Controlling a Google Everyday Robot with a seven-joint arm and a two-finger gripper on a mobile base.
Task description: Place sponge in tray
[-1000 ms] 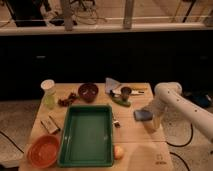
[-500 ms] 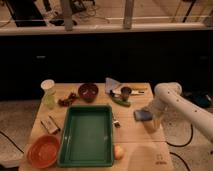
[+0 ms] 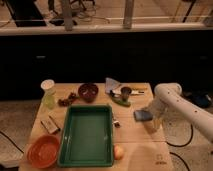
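Right of tray (image 3: 93, 107): end effector (image 3: 151, 121) against sponge (image 3: 141, 116), near table (image 3: 134, 137) edge.

The claw (image 3: 149, 120) at the sponge (image 3: 141, 116) is indistinct; the arm (image 3: 192, 114) exits frame right

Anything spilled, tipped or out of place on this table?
Nothing stands out. The tray lies straight and empty. The sponge is off to its right with the gripper right beside it. No spill or damage shows.
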